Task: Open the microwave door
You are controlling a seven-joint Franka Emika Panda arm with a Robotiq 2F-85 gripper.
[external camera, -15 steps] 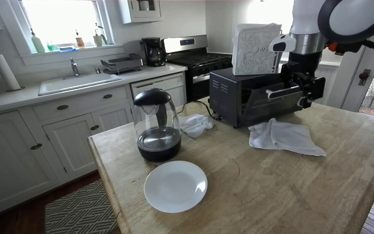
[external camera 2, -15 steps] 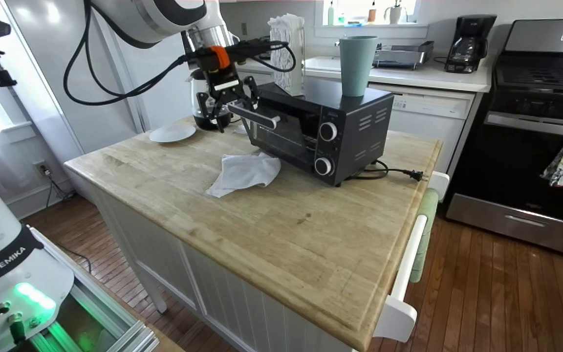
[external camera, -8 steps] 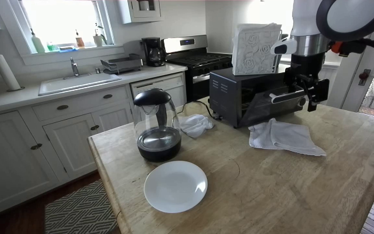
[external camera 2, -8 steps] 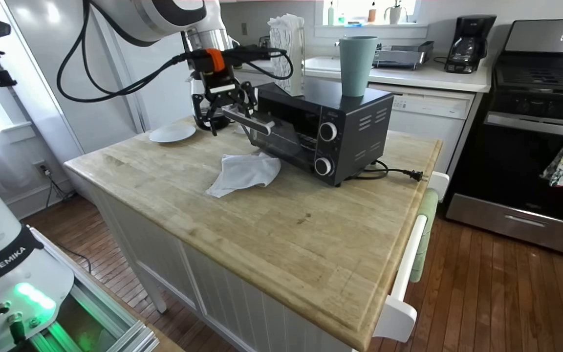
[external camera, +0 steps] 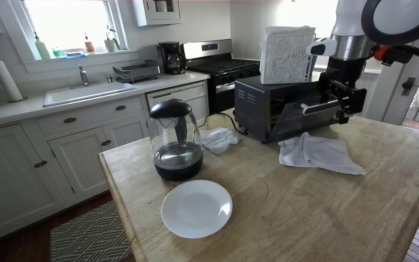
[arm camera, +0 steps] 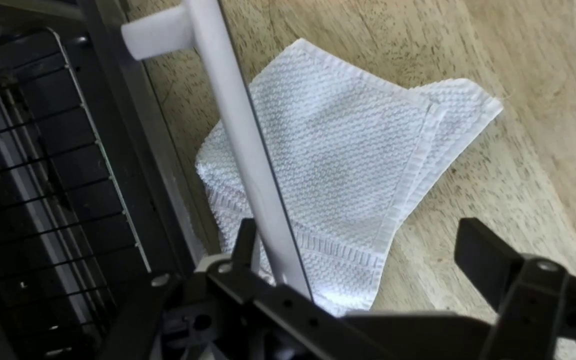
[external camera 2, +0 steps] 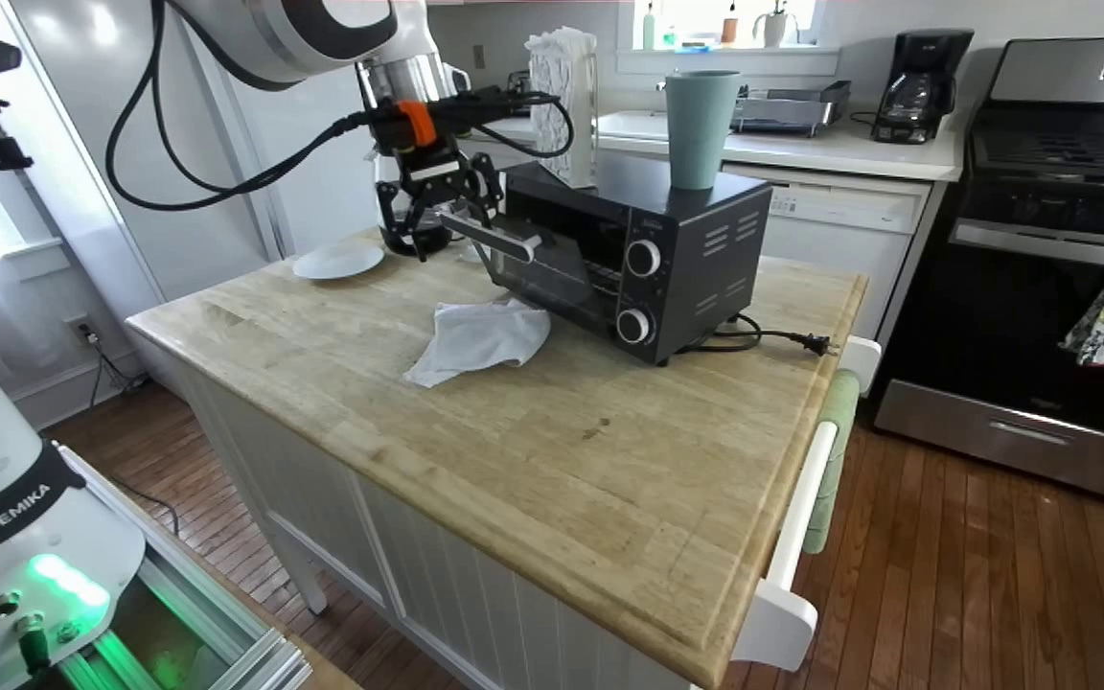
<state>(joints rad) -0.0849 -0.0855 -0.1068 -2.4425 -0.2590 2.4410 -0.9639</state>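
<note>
The microwave (external camera 2: 720,254) is a black boxy oven on the wooden table, also in an exterior view (external camera: 252,109). Its glass door (external camera 2: 552,273) is partly open, tilted outward from the bottom. The door's silver bar handle (external camera 2: 490,237) sticks out along the top edge; it crosses the wrist view (arm camera: 248,145). My gripper (arm camera: 363,245) is open around the handle, in both exterior views (external camera 2: 451,225) (external camera: 335,109). One of its fingers (arm camera: 244,245) is on the oven side, close beside the bar. The opposite finger is well apart from it, over the table. Contact with the bar is unclear.
A white cloth (external camera 2: 480,340) lies below the door. A napkin holder (external camera 2: 563,105) and a green cup (external camera 2: 699,129) stand on the microwave. A glass kettle (external camera: 176,142), a white plate (external camera: 196,209) and a crumpled cloth (external camera: 218,140) are on the table (external camera: 296,211).
The handle and door have tilted slightly further out and down since a second ago. The gripper moved outward with them, then shifted back a little in the last half second, staying open.
</note>
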